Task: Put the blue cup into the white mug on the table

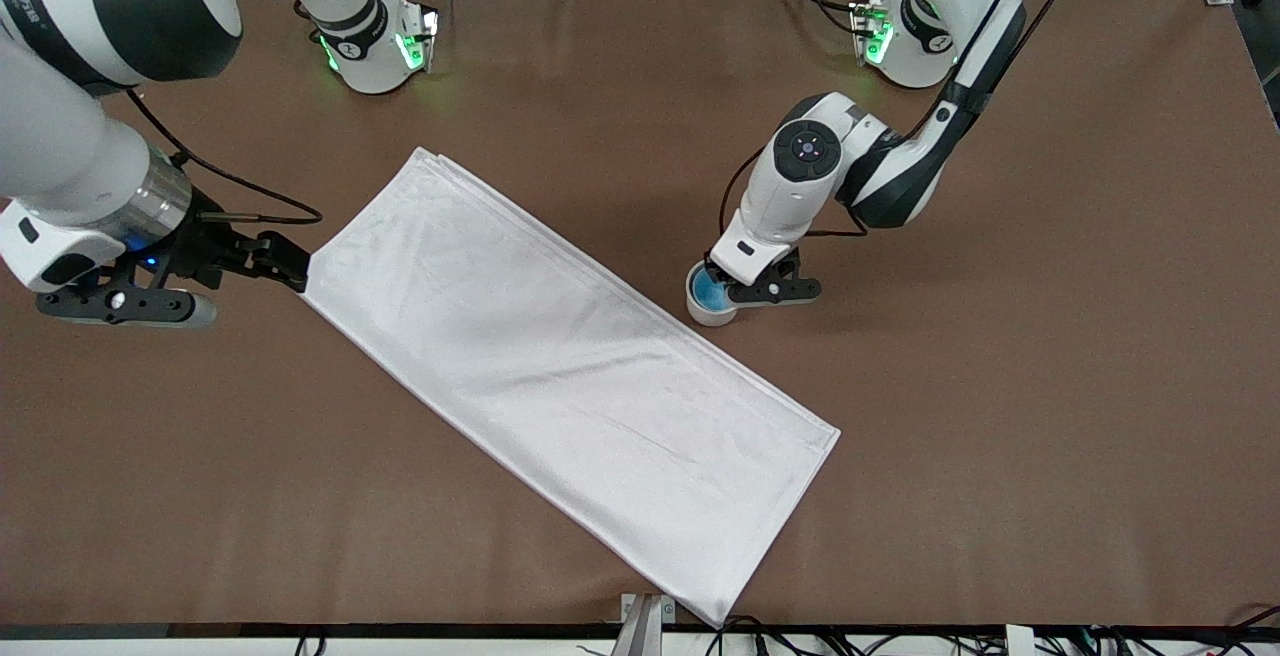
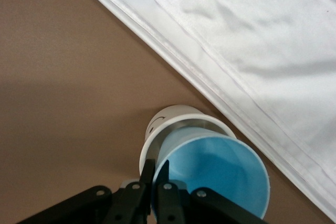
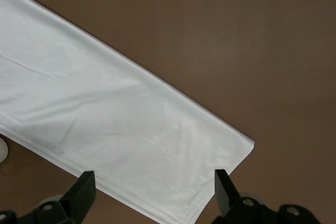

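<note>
The white mug [image 1: 712, 315] stands on the table [image 1: 1020, 406], beside the long edge of the cloth toward the left arm's end. The blue cup [image 1: 709, 289] sits partly inside the mug, tilted, with its rim above the mug's rim. My left gripper [image 1: 722, 281] is opening at the blue cup's rim, one finger inside and one outside. In the left wrist view the blue cup [image 2: 220, 169] leans in the white mug [image 2: 169, 123], with the left gripper [image 2: 156, 167] opening at the rim. The mug's handle is hidden. My right gripper [image 1: 288, 266] is open and empty over the cloth's corner; it also shows in the right wrist view [image 3: 153, 182].
A large white folded cloth [image 1: 560, 376] lies diagonally across the middle of the table. It also shows in the left wrist view [image 2: 252, 40] and the right wrist view [image 3: 105, 114]. Bare brown tabletop surrounds it. Cables run along the edge nearest the front camera.
</note>
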### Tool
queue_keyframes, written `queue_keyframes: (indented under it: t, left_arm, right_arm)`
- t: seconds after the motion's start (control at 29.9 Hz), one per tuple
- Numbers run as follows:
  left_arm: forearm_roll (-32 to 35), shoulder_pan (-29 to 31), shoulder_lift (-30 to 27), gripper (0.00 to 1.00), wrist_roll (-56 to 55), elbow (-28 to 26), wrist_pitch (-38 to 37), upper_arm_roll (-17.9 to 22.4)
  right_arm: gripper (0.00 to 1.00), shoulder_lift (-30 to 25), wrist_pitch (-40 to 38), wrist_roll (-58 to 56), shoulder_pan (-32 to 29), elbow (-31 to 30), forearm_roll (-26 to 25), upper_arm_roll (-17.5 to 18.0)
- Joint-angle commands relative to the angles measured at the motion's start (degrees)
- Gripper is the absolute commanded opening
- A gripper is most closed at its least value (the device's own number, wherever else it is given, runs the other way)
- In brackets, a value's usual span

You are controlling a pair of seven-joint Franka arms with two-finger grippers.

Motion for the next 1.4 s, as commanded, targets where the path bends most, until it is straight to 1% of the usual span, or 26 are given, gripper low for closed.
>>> queue_keyframes:
  t: [0.0,0.07,0.17,0.37,0.6,0.7,0.8,0.94,1.1,1.2,1.24,1.3,1.37]
  left_arm:
    - [2.03,0.35,0.14,1.00,-1.57,0.96,-0.31,0.18]
    - [2.20,1.04,-0.91,1.00,-1.30,0.96,-0.66,0.27]
    - [2.47,4.03,-2.49,1.00,1.32,1.05,-1.72,0.62]
    - [2.47,12.90,-6.00,1.00,13.53,1.05,-5.06,0.62]
    - [2.47,22.66,-9.43,1.00,23.82,1.05,-6.46,0.36]
    - [1.77,26.35,-11.10,1.00,28.65,1.14,-7.69,0.19]
    - [1.41,28.82,-12.86,1.00,31.12,1.40,-9.10,-0.08]
    - [-0.34,29.35,-14.44,1.00,31.83,1.67,-12.96,-0.08]
    - [-1.49,29.44,-16.47,1.00,32.36,1.49,-15.25,0.01]
    - [-2.28,28.65,-17.43,1.00,34.02,1.31,-16.31,0.97]
    - [-2.98,27.86,-17.79,1.00,34.90,1.31,-17.01,2.28]
    - [-4.12,23.75,-18.49,1.00,36.83,1.40,-18.59,6.49]
    - [-5.09,18.91,-19.37,1.00,39.12,1.40,-19.99,12.28]
  right_arm:
    - [1.00,-0.43,1.57,-0.98,-1.92,-0.73,-0.35,0.86]
    - [1.00,-0.34,2.01,-1.68,-2.09,-0.73,-0.17,0.86]
    - [1.00,-0.34,2.54,-3.26,-2.97,-0.81,-0.17,0.86]
    - [1.00,-1.39,3.51,-5.99,-4.29,-3.27,-0.08,0.86]
    - [1.00,-3.32,3.33,-6.78,-5.35,-4.15,-0.34,0.95]
    - [1.00,-4.46,3.24,-8.53,-6.22,-4.50,-0.35,0.95]
    - [1.00,-5.43,2.63,-10.21,-6.66,-4.51,-0.17,0.86]
    - [1.00,-6.40,1.93,-10.56,-7.10,-4.59,-0.26,0.42]
    - [1.00,-7.89,1.57,-10.65,-7.45,-5.47,-0.26,0.07]
    - [1.00,-8.77,1.57,-10.65,-7.54,-6.17,-0.26,0.07]
    - [1.00,-9.04,1.66,-10.65,-7.54,-6.52,-0.26,-0.02]
    - [1.00,-9.91,1.84,-10.65,-7.72,-7.31,-0.26,-0.11]
    - [1.00,-10.79,2.27,-10.65,-7.72,-8.54,-0.26,-0.11]
